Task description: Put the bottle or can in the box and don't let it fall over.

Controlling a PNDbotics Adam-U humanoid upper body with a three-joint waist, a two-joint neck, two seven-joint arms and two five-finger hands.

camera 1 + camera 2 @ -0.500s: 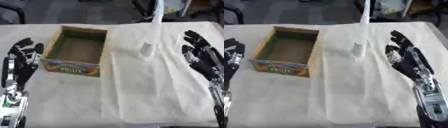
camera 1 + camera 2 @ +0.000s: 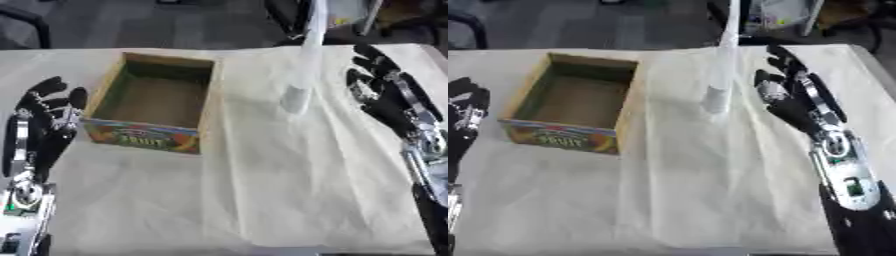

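While standing upright on the white cloth, between the box and the right hand, sits the bottle: tall, pale, nearly the cloth's own colour. Just to that hand's left, close but not touching it. Long axis vertical. Right hand spread, fingers straight and pointing away up the table, holding nothing. Left hand likewise spread and empty, hovering to the box's left, well apart from the bottle. Nearer hand clearly the right. Box open-topped, empty, with a printed fruit label on its near wall, lying to the bottle's left. Likely next: a sideways reach leftward by the right hand, wrapping the upright body.
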